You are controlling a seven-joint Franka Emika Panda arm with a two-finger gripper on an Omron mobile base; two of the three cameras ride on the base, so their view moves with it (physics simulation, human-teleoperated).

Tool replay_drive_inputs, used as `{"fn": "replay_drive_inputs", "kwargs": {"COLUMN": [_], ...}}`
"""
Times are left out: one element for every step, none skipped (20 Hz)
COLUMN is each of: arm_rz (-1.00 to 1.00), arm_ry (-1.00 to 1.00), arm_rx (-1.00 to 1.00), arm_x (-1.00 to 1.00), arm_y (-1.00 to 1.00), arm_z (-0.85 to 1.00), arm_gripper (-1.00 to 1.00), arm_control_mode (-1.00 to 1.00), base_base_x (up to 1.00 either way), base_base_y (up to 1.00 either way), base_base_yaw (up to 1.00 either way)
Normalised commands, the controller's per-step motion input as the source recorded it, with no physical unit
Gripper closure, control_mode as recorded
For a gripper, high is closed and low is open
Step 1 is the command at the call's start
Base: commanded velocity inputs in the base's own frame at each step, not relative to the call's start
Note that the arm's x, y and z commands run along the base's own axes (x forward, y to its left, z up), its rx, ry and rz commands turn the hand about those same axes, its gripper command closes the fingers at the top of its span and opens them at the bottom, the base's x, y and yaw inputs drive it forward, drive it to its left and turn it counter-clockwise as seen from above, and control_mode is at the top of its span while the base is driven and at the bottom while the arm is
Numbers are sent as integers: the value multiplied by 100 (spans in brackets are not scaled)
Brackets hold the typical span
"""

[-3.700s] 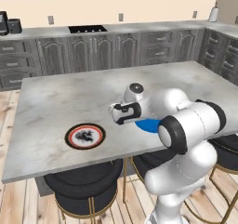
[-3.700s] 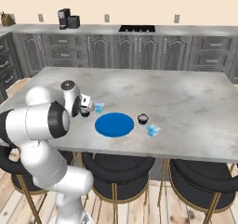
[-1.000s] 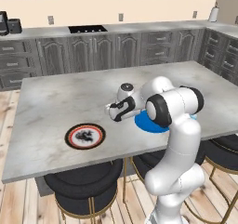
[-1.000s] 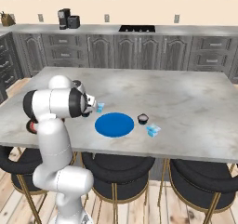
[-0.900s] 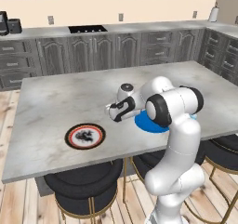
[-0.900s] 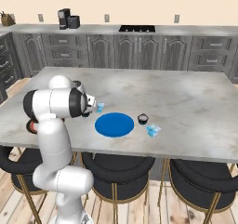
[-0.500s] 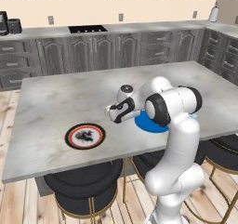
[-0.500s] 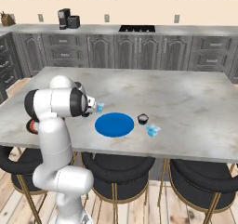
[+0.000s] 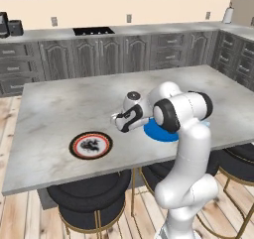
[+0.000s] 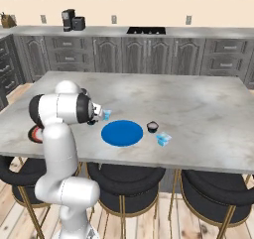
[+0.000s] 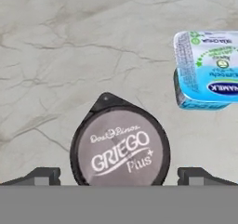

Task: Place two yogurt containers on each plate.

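In the hand view a dark grey round yogurt container (image 11: 120, 151) with a "Griego Plus" lid stands on the marble, right between my fingertips (image 11: 44, 175). My gripper (image 11: 120, 177) is open around it and holds nothing. A pale blue boxy yogurt container (image 11: 207, 69) lies a little beyond it, to the right. From the left base my gripper (image 9: 122, 124) hangs low over the island between the red-rimmed patterned plate (image 9: 91, 145) and the blue plate (image 9: 167, 135). Right of the blue plate (image 10: 122, 133) sit another dark tub (image 10: 153, 127) and another pale blue tub (image 10: 163, 139).
The work happens on a grey marble island (image 9: 59, 104) with black round stools (image 10: 121, 176) along its near edge. My own arm (image 10: 62, 109) hides most of the patterned plate in the right base view. Grey cabinets (image 9: 99, 59) line the far wall.
Since the oldest frames my elbow has swung up and over while the hand stayed above the same tubs. Over the last second almost nothing has moved, and the jaws stay wide.
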Motion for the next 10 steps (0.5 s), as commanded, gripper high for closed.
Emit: {"fn": "replay_drive_inputs", "kwargs": {"arm_rz": [0, 0, 0, 0, 0, 0, 0, 0, 0, 0], "arm_ry": [0, 0, 0, 0, 0, 0, 0, 0, 0, 0], "arm_rx": [0, 0, 0, 0, 0, 0, 0, 0, 0, 0], "arm_x": [12, 14, 14, 15, 16, 15, 15, 13, 13, 11], "arm_y": [5, 4, 3, 1, 0, 0, 0, 0, 0, 1], "arm_z": [-9, -10, -10, -9, -10, -11, -10, -10, -7, -7], "arm_gripper": [-100, -100, -100, -100, -100, -100, -100, -100, -100, -100], "arm_control_mode": [-100, -100, -100, -100, -100, -100, -100, -100, -100, -100], "base_base_x": [0, 0, 0, 0, 0, 0, 0, 0, 0, 0], "base_base_y": [0, 0, 0, 0, 0, 0, 0, 0, 0, 0], "base_base_yaw": [0, 0, 0, 0, 0, 0, 0, 0, 0, 0]}}
